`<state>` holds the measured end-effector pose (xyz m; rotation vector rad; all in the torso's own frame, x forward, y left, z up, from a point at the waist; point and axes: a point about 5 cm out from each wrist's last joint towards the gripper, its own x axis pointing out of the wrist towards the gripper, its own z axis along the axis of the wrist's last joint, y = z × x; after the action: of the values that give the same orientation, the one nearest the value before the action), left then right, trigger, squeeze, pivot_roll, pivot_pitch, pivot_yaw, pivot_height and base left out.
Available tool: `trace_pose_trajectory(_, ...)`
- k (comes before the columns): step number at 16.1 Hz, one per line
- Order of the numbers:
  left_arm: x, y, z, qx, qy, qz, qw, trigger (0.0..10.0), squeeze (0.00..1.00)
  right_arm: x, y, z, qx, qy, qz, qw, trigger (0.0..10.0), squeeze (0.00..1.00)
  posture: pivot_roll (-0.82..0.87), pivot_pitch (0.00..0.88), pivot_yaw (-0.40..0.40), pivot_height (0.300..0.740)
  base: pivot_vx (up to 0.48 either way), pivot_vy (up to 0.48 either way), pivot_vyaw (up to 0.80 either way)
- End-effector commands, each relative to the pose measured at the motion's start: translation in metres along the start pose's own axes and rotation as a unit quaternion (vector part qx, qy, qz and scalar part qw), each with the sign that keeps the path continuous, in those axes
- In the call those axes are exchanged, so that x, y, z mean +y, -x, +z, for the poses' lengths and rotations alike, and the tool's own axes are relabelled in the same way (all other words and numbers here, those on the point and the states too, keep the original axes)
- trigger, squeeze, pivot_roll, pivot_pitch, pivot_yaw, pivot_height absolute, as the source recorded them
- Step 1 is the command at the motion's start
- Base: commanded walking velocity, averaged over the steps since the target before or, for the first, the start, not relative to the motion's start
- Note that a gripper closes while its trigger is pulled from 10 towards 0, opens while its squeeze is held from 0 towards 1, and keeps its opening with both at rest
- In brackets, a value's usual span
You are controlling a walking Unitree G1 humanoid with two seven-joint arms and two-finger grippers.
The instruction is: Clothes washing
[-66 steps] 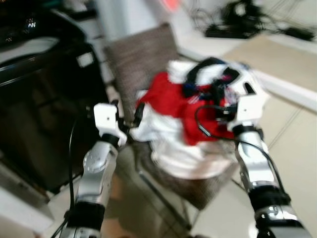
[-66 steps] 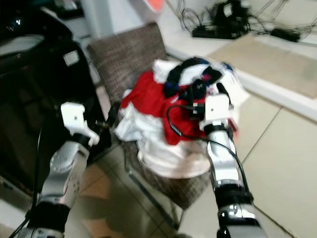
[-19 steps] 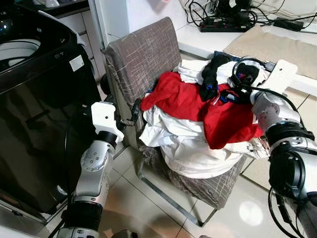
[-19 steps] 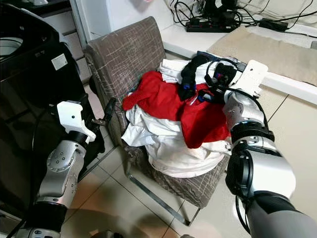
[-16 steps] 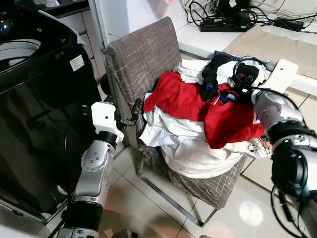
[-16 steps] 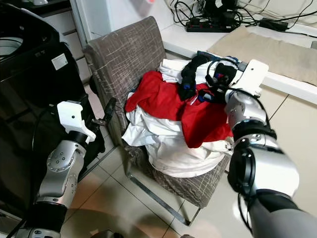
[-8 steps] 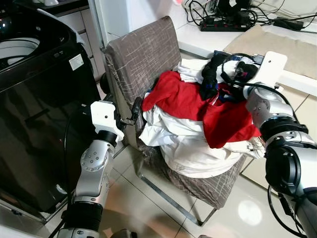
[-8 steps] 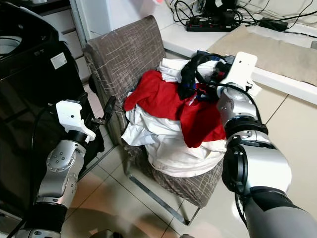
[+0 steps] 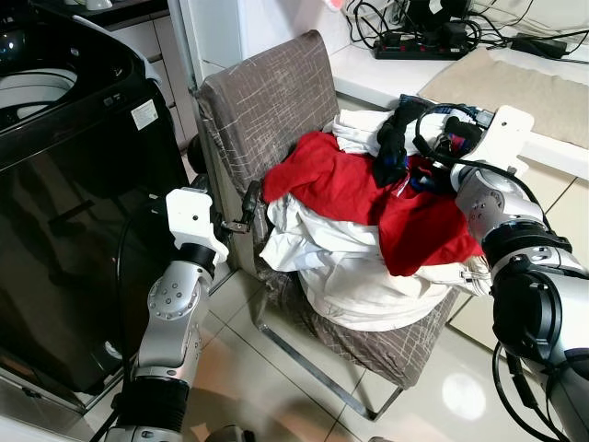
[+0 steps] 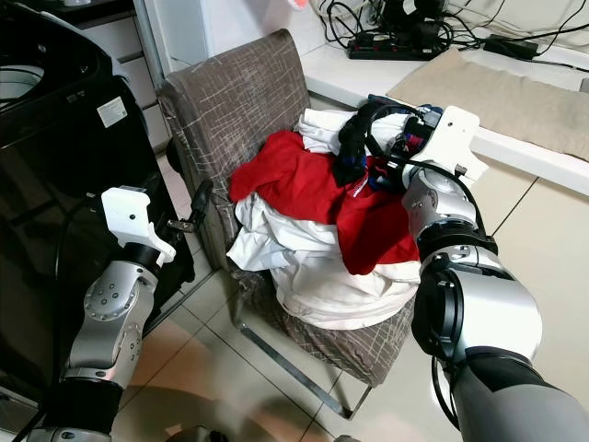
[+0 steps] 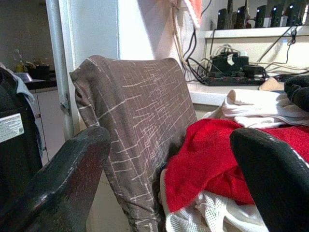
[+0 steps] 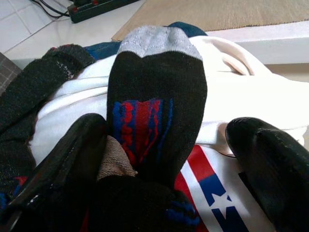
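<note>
Two silver arms with black elbow bands; white boxy wrist blocks; a black cable loops along each forearm. Left gripper (image 9: 247, 208) and right gripper (image 12: 169, 159) have glossy black fingers.

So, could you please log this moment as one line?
right gripper: open over black sock with grey toe | left gripper: open beside brown fabric chair | red garment atop pile

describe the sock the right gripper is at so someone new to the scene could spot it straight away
Find the brown woven-fabric chair beside the black washing machine, heaped with red and white clothes. At the far end of the heap, atop a white garment, lies a black sock with a grey toe, between the open fingers of the right gripper. Its red-and-blue woven patch and grey toe distinguish it from the dark items alongside.
</note>
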<state>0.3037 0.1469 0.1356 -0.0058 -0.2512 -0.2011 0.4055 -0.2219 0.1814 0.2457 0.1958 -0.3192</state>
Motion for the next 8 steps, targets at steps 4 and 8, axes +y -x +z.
trace_pose_trajectory(4,0.000,0.002,0.000,0.007,-0.004,0.002,1.000,10.0,0.00,-0.003,0.000,-0.011,0.027,-0.001,0.011,1.000,10.0,0.00,-0.07,0.016,-0.005,0.740,0.000,0.000,0.00)
trace_pose_trajectory(8,0.000,0.004,-0.001,0.011,-0.005,0.009,1.000,10.0,0.00,-0.003,0.001,-0.022,0.042,0.020,0.034,0.998,0.0,0.00,-0.06,0.003,-0.025,0.740,0.000,0.000,0.00)
